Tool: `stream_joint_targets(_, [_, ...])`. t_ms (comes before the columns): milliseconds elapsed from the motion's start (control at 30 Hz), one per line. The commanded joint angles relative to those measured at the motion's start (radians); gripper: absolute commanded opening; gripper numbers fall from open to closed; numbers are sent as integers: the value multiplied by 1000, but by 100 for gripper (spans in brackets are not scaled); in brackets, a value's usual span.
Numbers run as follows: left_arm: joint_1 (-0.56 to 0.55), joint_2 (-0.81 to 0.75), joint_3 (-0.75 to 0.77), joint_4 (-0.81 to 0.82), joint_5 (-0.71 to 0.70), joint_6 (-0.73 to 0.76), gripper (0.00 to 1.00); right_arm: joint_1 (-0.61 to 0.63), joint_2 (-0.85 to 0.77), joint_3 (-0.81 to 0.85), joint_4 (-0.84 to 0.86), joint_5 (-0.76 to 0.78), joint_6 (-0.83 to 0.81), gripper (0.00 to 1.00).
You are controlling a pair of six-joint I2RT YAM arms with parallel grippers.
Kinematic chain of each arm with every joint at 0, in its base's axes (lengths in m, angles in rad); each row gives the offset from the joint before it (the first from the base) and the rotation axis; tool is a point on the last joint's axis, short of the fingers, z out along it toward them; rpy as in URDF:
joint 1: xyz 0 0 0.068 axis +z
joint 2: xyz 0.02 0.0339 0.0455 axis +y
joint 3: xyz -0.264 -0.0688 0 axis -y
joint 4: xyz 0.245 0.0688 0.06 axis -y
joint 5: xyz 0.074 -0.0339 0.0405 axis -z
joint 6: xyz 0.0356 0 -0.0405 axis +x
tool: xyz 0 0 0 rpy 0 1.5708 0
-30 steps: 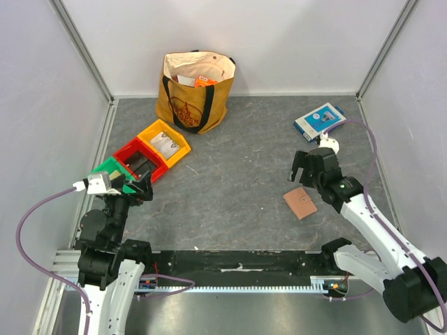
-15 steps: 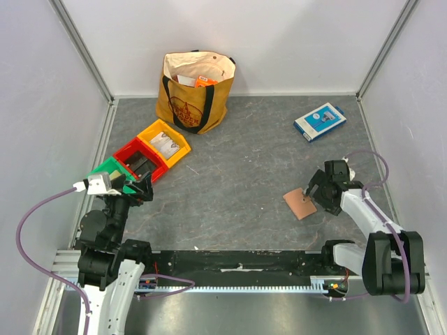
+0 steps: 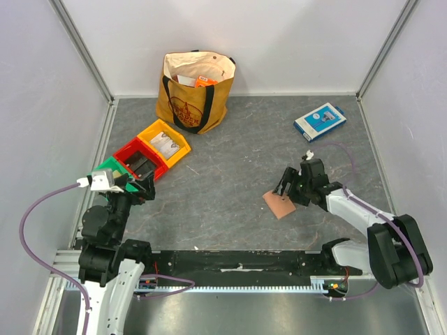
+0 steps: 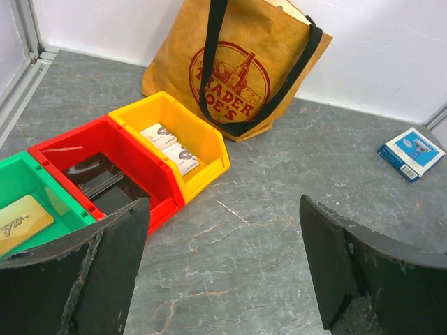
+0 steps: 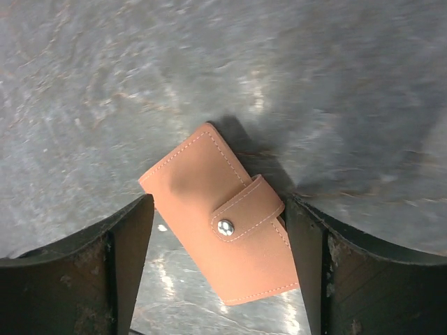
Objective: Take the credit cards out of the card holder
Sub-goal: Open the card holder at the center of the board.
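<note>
Right pincer is spread, straddling the snapped-shut card holder, which lies flat toward the near edge of the surface, right of centre. Left pincer hangs spread by the near-left corner.

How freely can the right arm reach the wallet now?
Probably freely: the right pincer is open, the closed wallet lies flat between its fingers, and nothing covers it.

Arms: we see white links and black joints on our left arm and right arm.
Cables: a purple cable loops off each arm.
End effector fingers: black, broad, scuffed along the edges.
</note>
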Motion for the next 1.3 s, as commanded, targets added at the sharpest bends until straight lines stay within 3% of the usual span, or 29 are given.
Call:
stream_joint_targets(0, [-1, 45, 0, 35, 44, 38, 93, 91, 79, -35, 13, -36, 87, 82])
stream_joint_targets(133, [1, 111, 9, 32, 116, 4, 92, 203, 109, 5, 34, 5, 133, 79])
stream_joint_targets(333, [-1, 345, 45, 3, 301, -144, 93, 377, 147, 63, 37, 82, 173, 79])
stream_joint_targets(500, [-68, 519, 59, 32, 450, -306, 92, 426, 138, 79, 2, 111, 146, 79])
stream_joint_targets(700, [-336, 628, -39, 182, 362, -499, 91, 427, 60, 56, -55, 96, 87, 74])
stream_joint_targets(867, [-531, 723, -107, 309, 184, -635, 88, 450, 41, 31, -39, 70, 73, 67])
stream_joint_targets(1133, [-677, 947, -100, 451, 85, -708, 77, 484, 102, 33, 88, -4, 83, 52])
stream_joint_targets(1267, [-733, 1063, -69, 487, 32, -717, 75, 501, 139, 53, 123, -7, 67, 51])
